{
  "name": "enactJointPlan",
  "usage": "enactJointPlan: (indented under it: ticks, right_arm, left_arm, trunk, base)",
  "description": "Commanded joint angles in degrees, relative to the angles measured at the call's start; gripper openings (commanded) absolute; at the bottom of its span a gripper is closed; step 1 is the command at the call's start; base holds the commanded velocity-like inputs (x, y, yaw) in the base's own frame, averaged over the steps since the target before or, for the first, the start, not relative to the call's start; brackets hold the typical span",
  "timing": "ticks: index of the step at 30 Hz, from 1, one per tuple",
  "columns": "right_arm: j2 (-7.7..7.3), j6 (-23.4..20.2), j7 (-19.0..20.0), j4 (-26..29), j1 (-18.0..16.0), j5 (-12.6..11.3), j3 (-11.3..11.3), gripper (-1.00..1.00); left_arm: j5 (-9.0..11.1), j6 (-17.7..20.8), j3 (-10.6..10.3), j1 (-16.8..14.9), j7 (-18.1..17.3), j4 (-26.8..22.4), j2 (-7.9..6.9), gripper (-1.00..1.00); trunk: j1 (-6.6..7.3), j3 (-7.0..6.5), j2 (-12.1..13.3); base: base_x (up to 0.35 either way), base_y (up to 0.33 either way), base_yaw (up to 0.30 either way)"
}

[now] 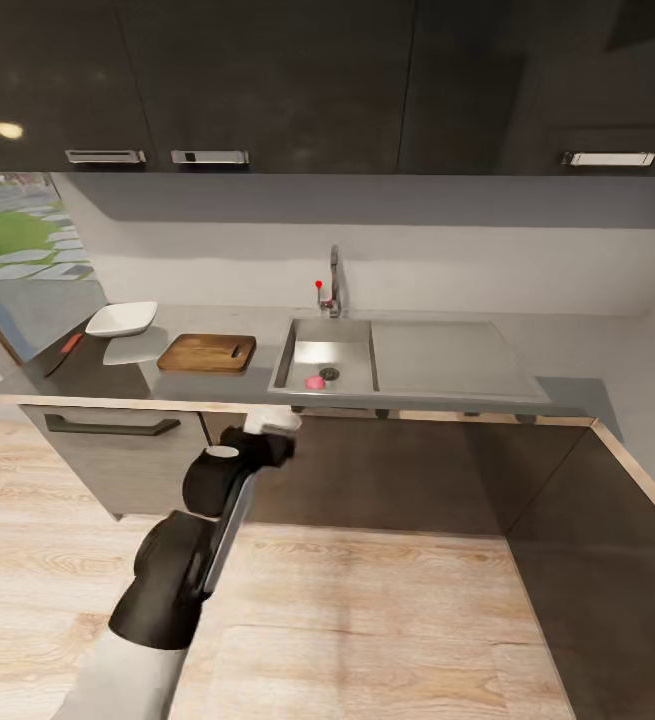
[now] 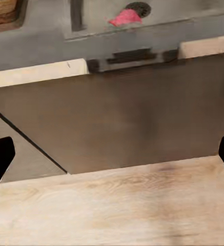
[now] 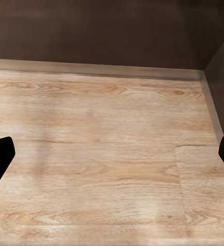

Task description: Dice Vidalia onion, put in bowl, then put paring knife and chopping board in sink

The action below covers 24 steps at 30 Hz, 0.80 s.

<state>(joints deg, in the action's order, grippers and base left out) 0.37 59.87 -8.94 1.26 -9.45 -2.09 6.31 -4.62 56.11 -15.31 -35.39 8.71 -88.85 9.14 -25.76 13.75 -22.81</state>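
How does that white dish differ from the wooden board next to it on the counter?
The bowl is white, with raised sides; the chopping board is dark brown wood and lies flat. The bowl looks smaller than the board. The bowl sits farther from the sink; the board lies right beside it. Both are rounded-cornered and rest on the countertop.

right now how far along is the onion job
Nothing looks done yet. The Vidalia onion is whole in the sink by the drain; the chopping board is bare, the bowl and paring knife untouched on the countertop. The left gripper is open, empty, below counter height. Everything remains.
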Motion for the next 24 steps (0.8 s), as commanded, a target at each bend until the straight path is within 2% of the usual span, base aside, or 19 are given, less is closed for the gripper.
enactJointPlan:
  ticks: [1,2,3,4,5,8,10,11,16,20,24]
  right_arm:
    - [0.00,0.1,-0.4,0.0,0.0,-0.2,0.5,1.00]
    - [-0.01,0.1,-0.4,0.0,0.0,-0.2,0.5,1.00]
    - [-0.01,0.1,-0.4,0.0,0.0,-0.2,0.5,1.00]
    - [-0.01,0.1,-0.4,0.0,0.0,-0.2,0.5,1.00]
    - [-0.02,0.1,-0.4,0.0,0.0,-0.2,0.5,1.00]
    - [0.03,0.1,-0.4,0.0,0.0,-0.1,0.5,1.00]
    - [0.03,0.1,-0.4,0.0,0.0,-0.1,0.5,1.00]
    - [0.00,0.1,-0.4,0.0,0.0,-0.1,0.5,1.00]
    - [0.04,0.1,-0.4,0.0,0.0,-0.1,0.5,1.00]
    - [0.00,0.1,-0.4,0.0,0.0,-0.1,0.5,1.00]
    - [-0.02,0.1,-0.4,0.0,0.0,-0.1,0.5,1.00]
  left_arm:
    - [1.6,0.6,-0.1,-2.3,-0.1,0.1,0.02,1.00]
    - [4.6,1.1,-0.1,-6.1,0.0,0.4,0.05,1.00]
    - [6.6,1.4,0.0,-9.3,0.1,1.3,0.06,1.00]
    - [7.4,1.5,0.0,-10.8,0.1,2.0,0.07,1.00]
    - [8.5,1.6,0.0,-13.6,0.1,3.7,0.07,1.00]
    - [9.7,1.7,0.0,-18.5,0.2,7.9,0.08,1.00]
    - [10.2,1.7,0.1,-22.6,0.2,13.3,0.09,1.00]
    - [10.5,1.7,0.3,-26.1,0.2,18.9,0.05,1.00]
    - [11.6,1.7,0.4,-27.5,-0.1,21.3,-0.02,1.00]
    - [16.5,1.8,0.3,-27.8,-0.2,19.9,-0.29,1.00]
    - [18.7,1.8,-0.1,-27.9,-0.3,15.9,-0.88,1.00]
  trunk:
    - [-0.03,0.12,-0.1]
    - [-0.03,0.12,-0.1]
    - [-0.03,0.12,-0.1]
    - [-0.03,0.12,-0.1]
    - [-0.03,0.12,-0.1]
    - [-0.03,0.12,-0.1]
    - [-0.03,0.12,-0.1]
    - [-0.03,0.12,-0.1]
    - [-0.03,0.12,-0.1]
    - [-0.03,0.12,-0.1]
    - [-0.03,0.12,-0.1]
  base:
    - [0.000,0.000,0.000]
    - [0.000,0.000,0.000]
    - [0.000,0.000,0.000]
    - [0.000,0.000,0.000]
    - [0.000,0.000,0.000]
    - [0.000,0.000,0.000]
    - [0.000,0.000,0.000]
    - [0.000,0.000,0.000]
    - [0.000,0.000,0.000]
    - [0.000,0.000,0.000]
    - [0.000,0.000,0.000]
